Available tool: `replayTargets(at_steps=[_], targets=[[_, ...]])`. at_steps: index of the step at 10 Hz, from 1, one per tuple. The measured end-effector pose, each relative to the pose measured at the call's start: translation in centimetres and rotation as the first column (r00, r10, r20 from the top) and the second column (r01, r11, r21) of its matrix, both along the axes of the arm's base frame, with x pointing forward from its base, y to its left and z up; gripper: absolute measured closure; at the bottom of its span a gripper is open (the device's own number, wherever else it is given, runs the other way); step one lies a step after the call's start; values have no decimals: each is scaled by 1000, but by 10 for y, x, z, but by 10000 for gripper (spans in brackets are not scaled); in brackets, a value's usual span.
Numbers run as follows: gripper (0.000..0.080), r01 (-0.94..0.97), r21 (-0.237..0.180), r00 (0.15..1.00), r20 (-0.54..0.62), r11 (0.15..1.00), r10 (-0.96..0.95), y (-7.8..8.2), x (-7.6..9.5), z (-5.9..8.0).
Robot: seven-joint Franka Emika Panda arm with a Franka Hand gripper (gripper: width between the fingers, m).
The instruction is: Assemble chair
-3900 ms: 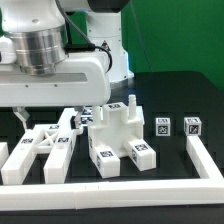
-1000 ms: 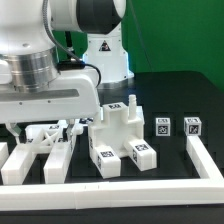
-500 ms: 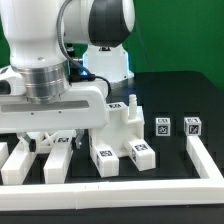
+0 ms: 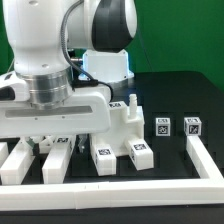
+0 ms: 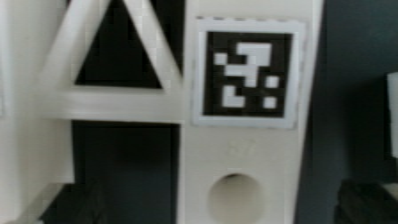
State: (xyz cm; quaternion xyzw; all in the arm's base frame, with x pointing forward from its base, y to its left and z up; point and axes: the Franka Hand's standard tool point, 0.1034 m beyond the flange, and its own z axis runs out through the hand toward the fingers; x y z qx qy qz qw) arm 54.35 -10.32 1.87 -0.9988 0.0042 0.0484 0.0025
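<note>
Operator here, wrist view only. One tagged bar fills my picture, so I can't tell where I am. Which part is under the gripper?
Observer: The gripper hangs over the cross-braced frame, at the exterior view's left.
Operator: What is beside it?
Observer: A blocky piece with tags stands to the frame's right in that view.
Operator: Anything further out?
Observer: A small tagged cube and a second cube sit apart from each other, further right, the second at the far end of the border rail's right arm.
</note>
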Motion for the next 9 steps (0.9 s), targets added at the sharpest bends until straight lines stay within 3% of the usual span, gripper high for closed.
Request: replayTargets(at_steps=[4, 6, 9], targets=[[179, 3, -2, 1000, 6, 1000, -3, 2, 3, 0], [521, 3, -2, 1000, 6, 1000, -3, 2, 3, 0], [517, 3, -2, 1000, 6, 1000, -3, 2, 3, 0]])
